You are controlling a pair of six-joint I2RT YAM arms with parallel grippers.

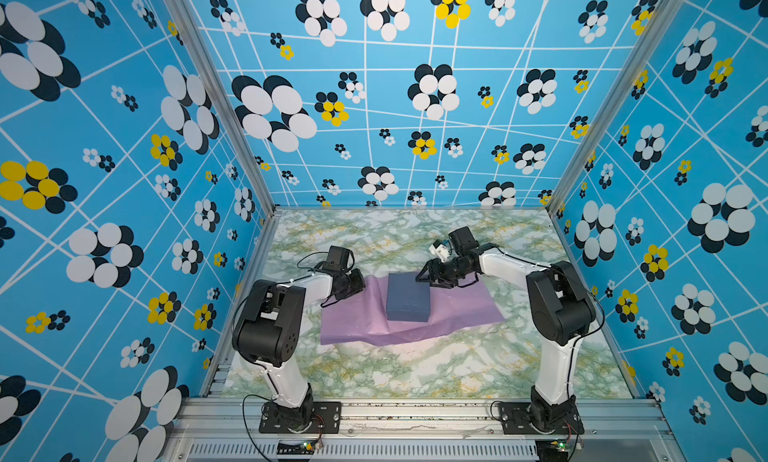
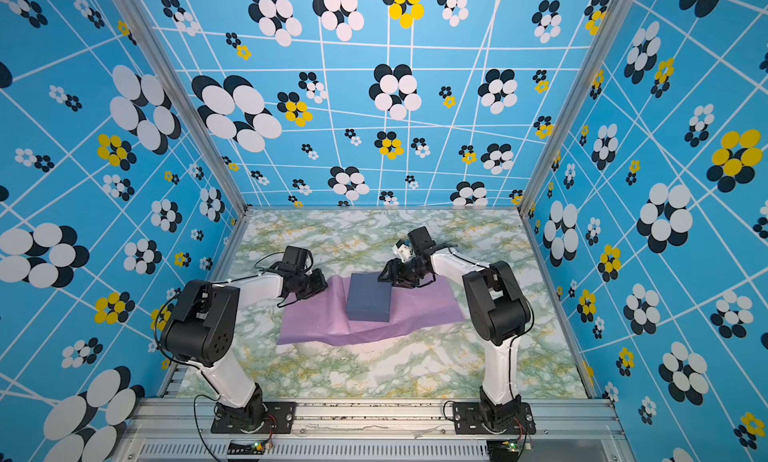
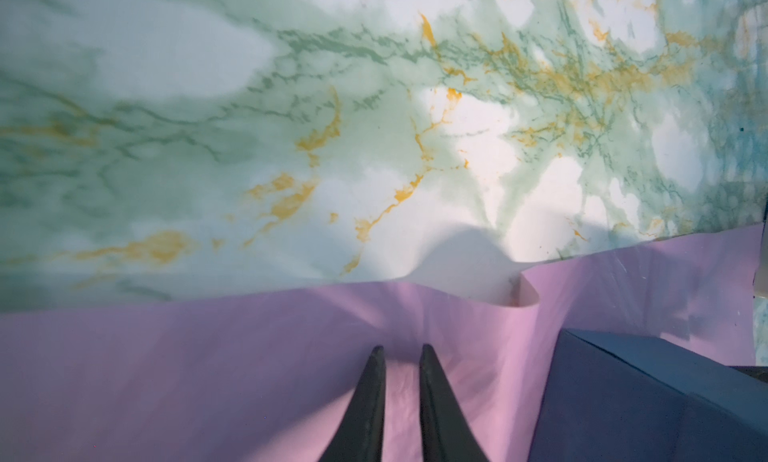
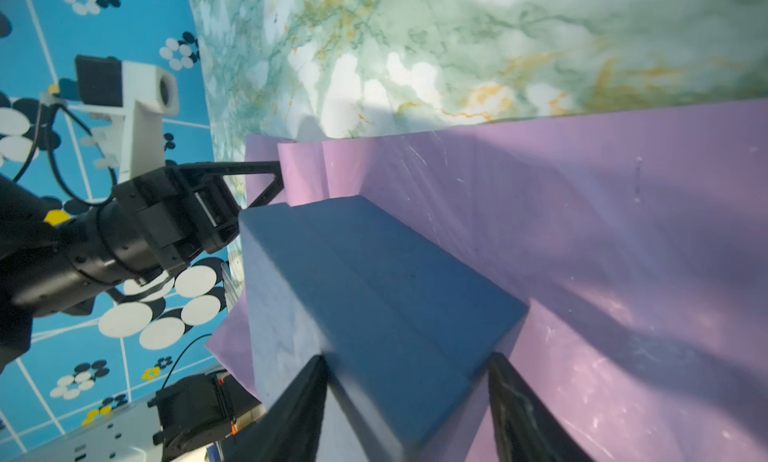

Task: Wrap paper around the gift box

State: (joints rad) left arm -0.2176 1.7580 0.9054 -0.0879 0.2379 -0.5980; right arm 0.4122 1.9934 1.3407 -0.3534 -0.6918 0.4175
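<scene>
The navy gift box [image 1: 408, 298] [image 2: 369, 298] lies on the lilac paper [image 1: 357, 318] [image 2: 316, 318] in the middle of the marble table. My left gripper [image 1: 360, 282] [image 2: 324, 283] is at the sheet's far left edge. It is almost shut over the paper [image 3: 208, 377], which puckers round the left gripper [image 3: 401, 350] and rises there into a fold. My right gripper [image 1: 419, 277] [image 2: 381, 278] [image 4: 407, 360] is at the box's far right corner. Its two fingers stand apart there. The paper [image 4: 582, 210] runs under the box.
The marble tabletop [image 1: 415, 368] stretches bare in front of the sheet, as far as the aluminium rail [image 1: 415, 410] that carries both arm bases. Patterned blue walls close off the left, right and back. The left arm's white wrist camera [image 4: 141, 98] sits just behind its gripper.
</scene>
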